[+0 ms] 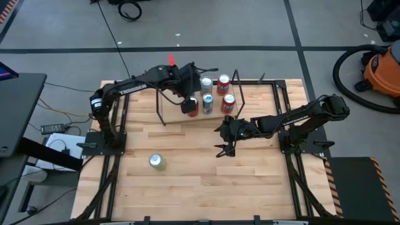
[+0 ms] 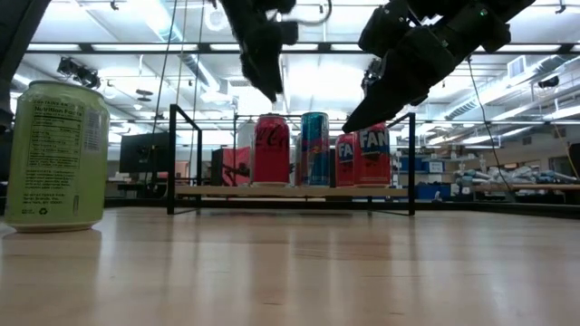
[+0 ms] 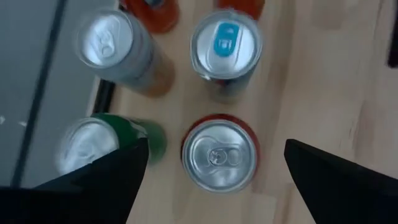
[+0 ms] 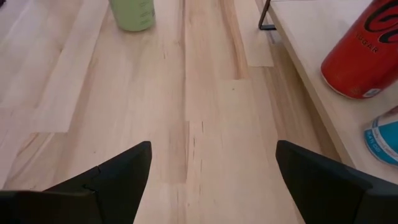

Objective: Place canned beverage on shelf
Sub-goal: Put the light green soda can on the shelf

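Note:
The shelf (image 2: 227, 192) stands at the table's far middle and carries several upright cans. My left gripper (image 1: 187, 99) hangs open above it, its fingers on either side of a red can (image 3: 219, 155) and clear above the can's top, as the low view (image 2: 270, 149) shows. Beside the red can stand a green can (image 3: 99, 140), a silver can (image 3: 115, 46) and a blue-tabbed can (image 3: 225, 43). A pale green can (image 1: 157, 162) stands upright on the tabletop, near left of the shelf. My right gripper (image 1: 222, 142) is open and empty, just in front of the shelf over the bare table.
The shelf's black rod uprights (image 2: 172, 158) rise at both ends. Two red cans (image 1: 228, 103) stand at the shelf's right end. The right wrist view shows the shelf's near edge (image 4: 305, 43) with a red can (image 4: 360, 50) on it. Bare plank tabletop (image 1: 206, 181) lies near the front.

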Robot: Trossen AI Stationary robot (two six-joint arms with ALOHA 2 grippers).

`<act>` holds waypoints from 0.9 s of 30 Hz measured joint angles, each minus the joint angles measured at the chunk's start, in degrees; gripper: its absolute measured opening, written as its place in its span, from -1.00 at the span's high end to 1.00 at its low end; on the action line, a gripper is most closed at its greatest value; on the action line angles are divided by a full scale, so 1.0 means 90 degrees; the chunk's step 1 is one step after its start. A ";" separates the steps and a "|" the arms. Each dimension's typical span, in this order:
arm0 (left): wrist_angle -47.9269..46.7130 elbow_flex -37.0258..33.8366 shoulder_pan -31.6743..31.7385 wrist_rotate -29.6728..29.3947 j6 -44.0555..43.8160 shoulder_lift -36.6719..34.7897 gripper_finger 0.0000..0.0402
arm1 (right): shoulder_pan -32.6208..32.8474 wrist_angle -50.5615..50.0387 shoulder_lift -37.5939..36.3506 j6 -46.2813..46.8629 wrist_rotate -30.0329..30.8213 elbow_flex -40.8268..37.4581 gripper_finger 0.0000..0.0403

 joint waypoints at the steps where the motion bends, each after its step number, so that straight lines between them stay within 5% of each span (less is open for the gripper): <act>1: -0.0164 0.0111 -0.0058 -0.0074 -0.0002 -0.0047 -0.93 | 0.0007 -0.0015 0.0002 0.0005 0.0000 -0.0002 -0.76; 11: -0.1530 0.0509 -0.1619 -0.0018 -0.0854 -0.0321 -0.93 | 0.0164 -0.0042 0.0002 0.0037 0.0061 -0.0002 -0.76; 27: -0.1623 -0.1157 -0.4346 0.0328 -0.4430 -0.0372 -0.92 | 0.0511 0.0153 0.0002 0.0195 0.0231 -0.0002 -0.76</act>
